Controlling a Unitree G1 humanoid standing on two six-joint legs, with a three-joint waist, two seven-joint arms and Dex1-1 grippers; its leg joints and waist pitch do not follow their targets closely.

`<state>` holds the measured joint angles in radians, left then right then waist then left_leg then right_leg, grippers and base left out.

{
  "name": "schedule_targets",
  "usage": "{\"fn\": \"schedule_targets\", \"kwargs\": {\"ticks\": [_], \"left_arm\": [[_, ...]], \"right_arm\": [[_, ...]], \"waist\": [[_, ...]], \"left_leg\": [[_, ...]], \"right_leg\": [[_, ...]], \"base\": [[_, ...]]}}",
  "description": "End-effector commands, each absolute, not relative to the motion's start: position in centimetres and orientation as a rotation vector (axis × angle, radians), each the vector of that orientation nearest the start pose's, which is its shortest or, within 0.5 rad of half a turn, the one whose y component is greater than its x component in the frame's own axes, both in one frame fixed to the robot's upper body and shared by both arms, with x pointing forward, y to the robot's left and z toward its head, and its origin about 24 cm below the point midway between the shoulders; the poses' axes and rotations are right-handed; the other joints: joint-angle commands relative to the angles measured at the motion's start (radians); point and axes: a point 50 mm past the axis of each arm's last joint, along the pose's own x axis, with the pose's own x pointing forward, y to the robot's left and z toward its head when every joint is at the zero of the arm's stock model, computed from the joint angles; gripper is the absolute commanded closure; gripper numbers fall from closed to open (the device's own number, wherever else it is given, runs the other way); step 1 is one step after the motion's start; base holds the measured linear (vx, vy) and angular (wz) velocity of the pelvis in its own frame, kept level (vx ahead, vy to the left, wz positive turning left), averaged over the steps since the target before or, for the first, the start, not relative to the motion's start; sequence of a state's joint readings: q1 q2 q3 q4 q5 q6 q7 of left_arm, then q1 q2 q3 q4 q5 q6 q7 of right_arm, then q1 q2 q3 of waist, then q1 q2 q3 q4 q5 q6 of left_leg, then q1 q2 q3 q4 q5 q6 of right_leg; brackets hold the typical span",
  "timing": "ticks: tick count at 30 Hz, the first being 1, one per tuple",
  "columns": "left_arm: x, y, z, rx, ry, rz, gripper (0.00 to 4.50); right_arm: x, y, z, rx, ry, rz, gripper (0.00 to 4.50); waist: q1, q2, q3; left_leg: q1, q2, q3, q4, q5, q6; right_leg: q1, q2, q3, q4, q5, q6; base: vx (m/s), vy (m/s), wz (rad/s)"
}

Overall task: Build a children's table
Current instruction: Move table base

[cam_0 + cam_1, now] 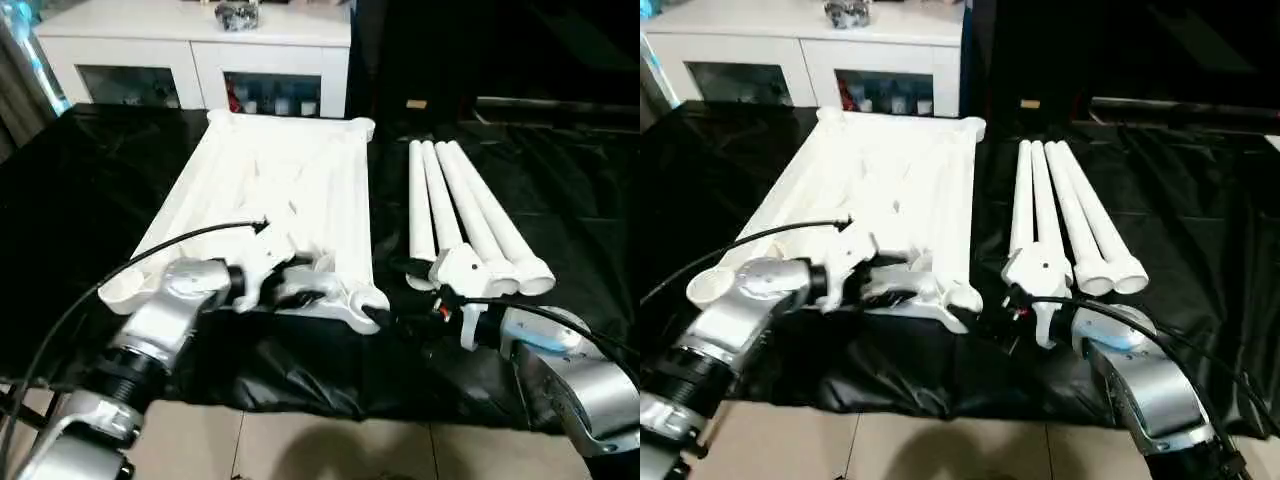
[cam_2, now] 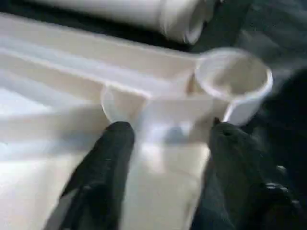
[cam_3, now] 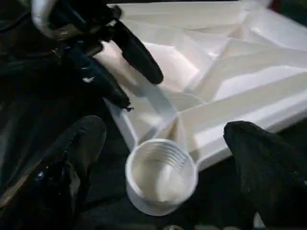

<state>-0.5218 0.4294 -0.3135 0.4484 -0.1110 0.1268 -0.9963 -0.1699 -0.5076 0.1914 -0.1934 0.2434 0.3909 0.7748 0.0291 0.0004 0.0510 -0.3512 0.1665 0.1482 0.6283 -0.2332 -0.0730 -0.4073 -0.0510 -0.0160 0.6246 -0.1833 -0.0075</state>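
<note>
Head stereo pair looking down, wrist cameras close on corner socket [image 3: 160,175]

table top [image 1: 300,190]: 1, at 11 o'clock | tube legs [image 1: 470,215]: 4, side by side at 2 o'clock | corner sockets: 4 | grippers: 2

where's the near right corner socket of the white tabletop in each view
Left eye: the round white plastic corner socket sits at the ribbed tabletop's near right corner, picture centre.
Right eye, centre-left.
Left wrist, upper right, beyond the left gripper's black fingers.
Right wrist, low centre, threaded inside.
Shared landmark: the socket's open round rim.
</note>
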Motion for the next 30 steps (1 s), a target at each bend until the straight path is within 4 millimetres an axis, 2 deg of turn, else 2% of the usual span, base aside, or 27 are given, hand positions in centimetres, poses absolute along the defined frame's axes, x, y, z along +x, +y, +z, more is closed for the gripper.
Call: {"fn": "schedule_targets", "kwargs": {"ticks": [1, 2, 3, 5, 6, 9, 12, 14, 17, 18, 19, 21, 24, 25, 26, 27, 30], "left_arm": [[31.1, 14.0, 6.1, 0.377, 0.353, -1.227, 1.84], [31.0, 14.1, 6.0, 0.368, 0.367, -1.254, 1.84], [30.9, 14.2, 5.9, 0.361, 0.373, -1.268, 2.11], [30.9, 14.4, 5.7, 0.358, 0.391, -1.294, 2.10], [31.0, 14.6, 5.6, 0.375, 0.397, -1.292, 2.16], [31.5, 14.8, 5.2, 0.410, 0.407, -1.279, 2.56], [32.1, 15.0, 4.9, 0.463, 0.414, -1.257, 2.63], [32.5, 15.2, 4.8, 0.498, 0.427, -1.251, 2.96], [32.9, 15.3, 5.0, 0.521, 0.442, -1.257, 3.07], [33.0, 15.4, 5.1, 0.526, 0.449, -1.264, 3.07], [33.0, 15.4, 5.1, 0.527, 0.452, -1.268, 3.31], [33.0, 15.5, 5.1, 0.533, 0.461, -1.288, 3.37], [33.0, 15.6, 5.1, 0.538, 0.472, -1.307, 3.64], [33.0, 15.6, 5.1, 0.539, 0.472, -1.309, 3.73], [33.0, 15.6, 5.2, 0.528, 0.467, -1.305, 3.77], [33.1, 15.5, 5.4, 0.501, 0.456, -1.291, 3.79], [33.0, 15.4, 5.4, 0.488, 0.452, -1.283, 4.01]], "right_arm": [[25.5, -14.5, 9.0, -0.260, 0.217, 1.025, 0.00], [25.5, -14.4, 9.0, -0.256, 0.220, 1.035, 0.00], [25.5, -14.4, 9.0, -0.255, 0.221, 1.041, 0.00], [25.5, -14.4, 9.0, -0.251, 0.228, 1.055, 0.00], [25.5, -14.4, 9.0, -0.255, 0.233, 1.063, 0.00], [25.5, -14.4, 8.9, -0.262, 0.244, 1.088, 0.00], [25.4, -14.3, 8.8, -0.272, 0.258, 1.115, 0.00], [25.3, -14.1, 8.7, -0.279, 0.266, 1.136, 0.00], [25.1, -14.0, 8.6, -0.289, 0.278, 1.159, 0.00], [25.0, -14.0, 8.5, -0.293, 0.282, 1.167, 0.00], [25.0, -14.0, 8.5, -0.294, 0.283, 1.169, 0.00], [24.9, -14.0, 8.5, -0.298, 0.286, 1.176, 0.00], [24.9, -14.0, 8.5, -0.301, 0.286, 1.178, 0.00], [24.9, -14.0, 8.5, -0.301, 0.286, 1.178, 0.00], [25.0, -13.9, 8.6, -0.303, 0.284, 1.177, 0.00], [25.0, -13.9, 8.6, -0.305, 0.281, 1.174, 0.00], [25.0, -13.9, 8.6, -0.306, 0.278, 1.173, 0.00]], "waist": [[0.001, 0.003, -0.066], [0.003, 0.004, -0.068], [0.004, -0.001, -0.065], [0.004, -0.004, -0.063], [0.004, -0.002, -0.063], [0.006, -0.004, -0.060], [0.007, -0.006, -0.058], [0.007, -0.009, -0.057], [0.008, -0.008, -0.056], [0.009, -0.004, -0.056], [0.008, -0.007, -0.056], [0.008, -0.007, -0.056], [0.008, -0.007, -0.057], [0.009, -0.001, -0.057], [0.008, -0.005, -0.058], [0.008, -0.001, -0.060], [0.005, -0.001, -0.061]], "left_leg": [[-0.008, 0.042, -0.006, -0.078, -0.075, 0.045], [-0.006, 0.042, -0.006, -0.078, -0.065, 0.050], [-0.007, 0.044, -0.003, -0.080, -0.059, 0.061], [-0.006, 0.045, -0.002, -0.081, -0.070, 0.065], [-0.006, 0.046, -0.002, -0.082, -0.075, 0.064], [-0.001, 0.046, 0.003, -0.084, -0.115, 0.053], [0.000, 0.049, 0.004, -0.086, -0.127, 0.043], [0.000, 0.049, 0.006, -0.085, -0.132, 0.040], [0.002, 0.050, 0.008, -0.087, -0.146, 0.036], [0.002, 0.052, 0.007, -0.088, -0.149, 0.033], [0.002, 0.051, 0.008, -0.087, -0.156, 0.031], [-0.002, 0.051, 0.006, -0.090, -0.153, 0.027], [-0.002, 0.052, 0.006, -0.088, -0.146, 0.030], [-0.002, 0.052, 0.006, -0.089, -0.144, 0.030], [-0.004, 0.052, 0.006, -0.088, -0.138, 0.031], [-0.004, 0.053, 0.005, -0.088, -0.126, 0.030], [-0.006, 0.053, 0.005, -0.087, -0.111, 0.037]], "right_leg": [[0.060, -0.068, 0.039, -0.066, -0.075, -0.234], [0.061, -0.069, 0.038, -0.064, -0.054, -0.243], [0.062, -0.069, 0.038, -0.063, -0.032, -0.259], [0.063, -0.071, 0.037, -0.067, -0.051, -0.264], [0.064, -0.072, 0.038, -0.066, -0.062, -0.264], [0.060, -0.071, 0.039, -0.076, -0.151, -0.241], [0.059, -0.073, 0.039, -0.080, -0.186, -0.227], [0.057, -0.073, 0.039, -0.082, -0.205, -0.217], [0.054, -0.075, 0.039, -0.085, -0.240, -0.209], [0.054, -0.077, 0.040, -0.084, -0.243, -0.209], [0.053, -0.077, 0.040, -0.086, -0.254, -0.207], [0.056, -0.078, 0.039, -0.087, -0.269, -0.199], [0.054, -0.079, 0.039, -0.085, -0.250, -0.205], [0.055, -0.079, 0.040, -0.084, -0.243, -0.207], [0.057, -0.078, 0.039, -0.083, -0.226, -0.210], [0.058, -0.079, 0.039, -0.079, -0.194, -0.221], [0.061, -0.079, 0.037, -0.073, -0.129, -0.247]], "base": [[0.000, 0.000, 0.00], [0.000, 0.000, 0.00], [0.000, 0.000, 0.00], [0.000, 0.000, 0.00], [0.000, 0.000, 0.00], [0.000, 0.000, 0.00], [0.000, 0.000, 0.00], [0.000, 0.000, 0.00], [0.000, 0.000, 0.00], [0.000, 0.000, 0.00], [0.000, 0.000, 0.00], [0.000, 0.000, 0.00], [0.000, 0.000, 0.00], [0.000, 0.000, 0.00], [0.000, 0.000, 0.00], [0.000, 0.000, 0.00], [0.000, 0.000, 0.00]]}}
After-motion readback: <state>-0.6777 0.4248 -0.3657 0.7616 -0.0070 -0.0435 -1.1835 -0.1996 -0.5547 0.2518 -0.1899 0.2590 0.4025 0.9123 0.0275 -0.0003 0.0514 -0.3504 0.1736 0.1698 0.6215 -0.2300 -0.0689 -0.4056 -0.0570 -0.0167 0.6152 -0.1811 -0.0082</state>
